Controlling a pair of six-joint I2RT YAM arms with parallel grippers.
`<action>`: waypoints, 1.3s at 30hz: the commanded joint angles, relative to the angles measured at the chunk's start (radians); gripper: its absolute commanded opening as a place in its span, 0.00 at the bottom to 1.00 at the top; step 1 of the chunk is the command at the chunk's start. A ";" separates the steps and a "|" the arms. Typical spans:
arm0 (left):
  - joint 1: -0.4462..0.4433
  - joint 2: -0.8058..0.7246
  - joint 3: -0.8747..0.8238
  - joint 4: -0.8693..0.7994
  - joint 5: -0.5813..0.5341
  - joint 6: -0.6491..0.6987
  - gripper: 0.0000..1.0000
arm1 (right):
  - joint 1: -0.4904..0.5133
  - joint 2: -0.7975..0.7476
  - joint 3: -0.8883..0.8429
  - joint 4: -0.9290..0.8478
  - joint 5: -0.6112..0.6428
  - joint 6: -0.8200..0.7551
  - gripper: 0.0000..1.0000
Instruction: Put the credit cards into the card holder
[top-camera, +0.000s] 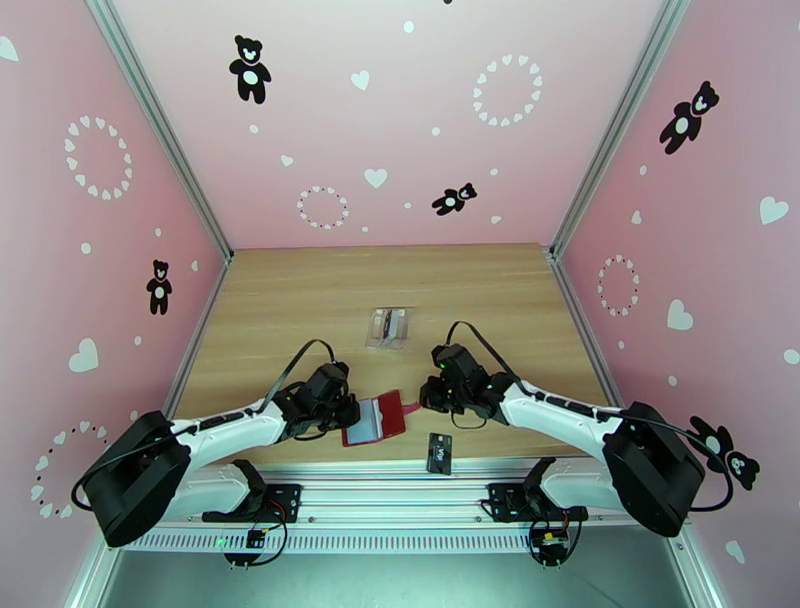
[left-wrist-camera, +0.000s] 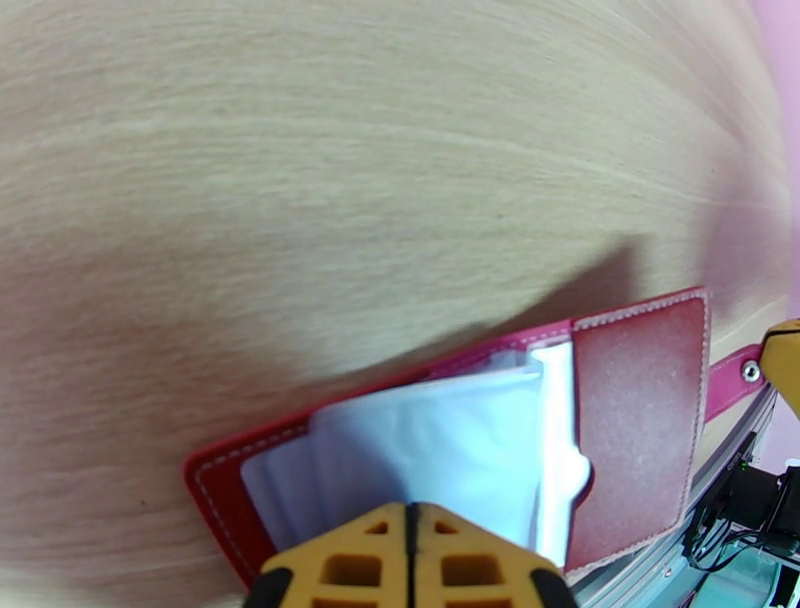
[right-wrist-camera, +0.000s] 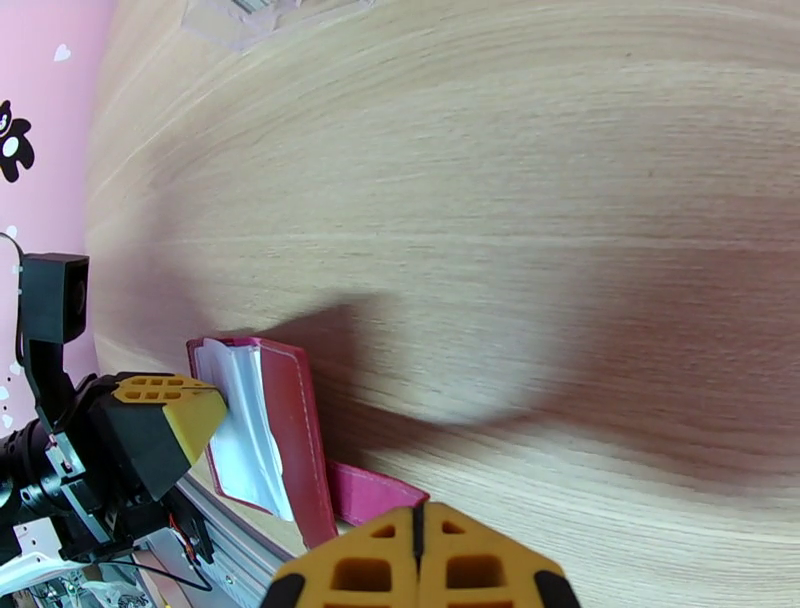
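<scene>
The dark-red card holder (top-camera: 378, 420) lies open near the table's front edge, its whitish sleeves (left-wrist-camera: 440, 450) exposed. My left gripper (top-camera: 349, 410) is shut on those sleeves, the yellow fingertips (left-wrist-camera: 340, 565) pressed together over them. The holder's snap tab (top-camera: 409, 403) points right. My right gripper (top-camera: 427, 399) is shut at the tab's end (right-wrist-camera: 375, 492), and one of its yellow fingers (left-wrist-camera: 786, 350) sits beside the snap. One dark credit card (top-camera: 439, 452) lies flat on the table in front of the right gripper, apart from both grippers.
A clear plastic tray (top-camera: 387, 328) stands mid-table behind the grippers, with something dark in it. The metal rail (top-camera: 400, 470) runs along the table's front edge just below the card and the holder. Pink walls enclose the table on three sides.
</scene>
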 joint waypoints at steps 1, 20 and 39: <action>-0.006 0.022 0.023 -0.018 -0.020 0.016 0.06 | -0.015 -0.015 -0.017 -0.052 0.042 -0.023 0.00; -0.002 0.047 0.135 -0.086 -0.025 0.067 0.06 | -0.023 -0.056 -0.028 -0.093 0.074 -0.014 0.15; -0.423 0.205 0.347 -0.036 -0.035 0.014 0.01 | -0.049 -0.649 -0.156 -0.579 -0.131 -0.082 0.63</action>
